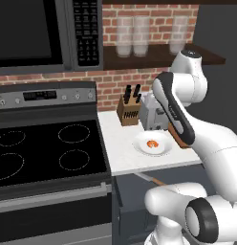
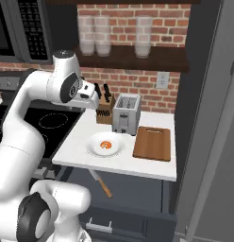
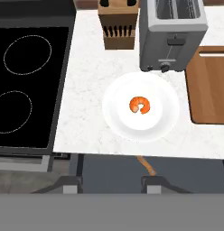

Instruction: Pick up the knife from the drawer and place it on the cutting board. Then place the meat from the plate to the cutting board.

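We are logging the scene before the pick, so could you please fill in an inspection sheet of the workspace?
Surface: white counter, beside the black stove.
Job's things: knife lying in the open drawer; meat on the plate; cutting board bare.
Clutter: knife block, toaster.
Grippers: gripper above the drawer, holding nothing; opening unclear.
Cables: nothing seen.
Surroundings: brick wall, shelf with glasses, microwave.
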Controlling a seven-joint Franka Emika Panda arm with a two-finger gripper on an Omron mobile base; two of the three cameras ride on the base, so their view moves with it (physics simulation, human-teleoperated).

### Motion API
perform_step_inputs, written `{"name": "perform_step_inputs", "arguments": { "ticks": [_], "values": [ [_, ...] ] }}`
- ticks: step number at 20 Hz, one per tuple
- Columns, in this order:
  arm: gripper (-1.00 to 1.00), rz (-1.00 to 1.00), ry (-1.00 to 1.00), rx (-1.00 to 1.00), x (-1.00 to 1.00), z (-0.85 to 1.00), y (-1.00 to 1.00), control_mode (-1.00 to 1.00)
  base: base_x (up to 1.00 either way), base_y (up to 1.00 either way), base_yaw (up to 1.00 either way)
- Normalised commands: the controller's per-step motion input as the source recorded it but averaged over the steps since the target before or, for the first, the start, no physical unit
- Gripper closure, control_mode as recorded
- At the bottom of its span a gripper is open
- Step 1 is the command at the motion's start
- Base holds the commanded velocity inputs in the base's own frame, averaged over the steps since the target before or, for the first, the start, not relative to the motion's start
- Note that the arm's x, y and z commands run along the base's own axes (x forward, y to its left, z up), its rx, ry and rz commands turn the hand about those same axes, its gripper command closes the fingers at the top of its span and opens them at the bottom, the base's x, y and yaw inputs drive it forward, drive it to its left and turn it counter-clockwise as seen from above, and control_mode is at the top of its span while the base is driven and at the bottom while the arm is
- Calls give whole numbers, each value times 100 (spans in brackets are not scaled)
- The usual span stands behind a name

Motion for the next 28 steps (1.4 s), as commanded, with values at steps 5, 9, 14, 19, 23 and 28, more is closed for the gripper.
{"name": "perform_step_inputs", "arguments": {
  "ticks": [5, 9, 14, 19, 23, 28],
  "values": [
    [-100, 0, 0, 0, -2, 0, 0, 100, -30, -10, 0],
    [-100, 0, 0, 0, 0, 0, 0, 100, -91, -68, -5],
    [-100, 0, 0, 0, 0, 0, 0, 100, -80, -69, -4],
    [-100, 0, 0, 0, 0, 0, 0, 100, -8, -8, 0],
    [-100, 0, 0, 0, 0, 0, 0, 100, 8, 11, 0],
    [-100, 0, 0, 0, 0, 0, 0, 100, 16, 0, 0]
  ]
}}
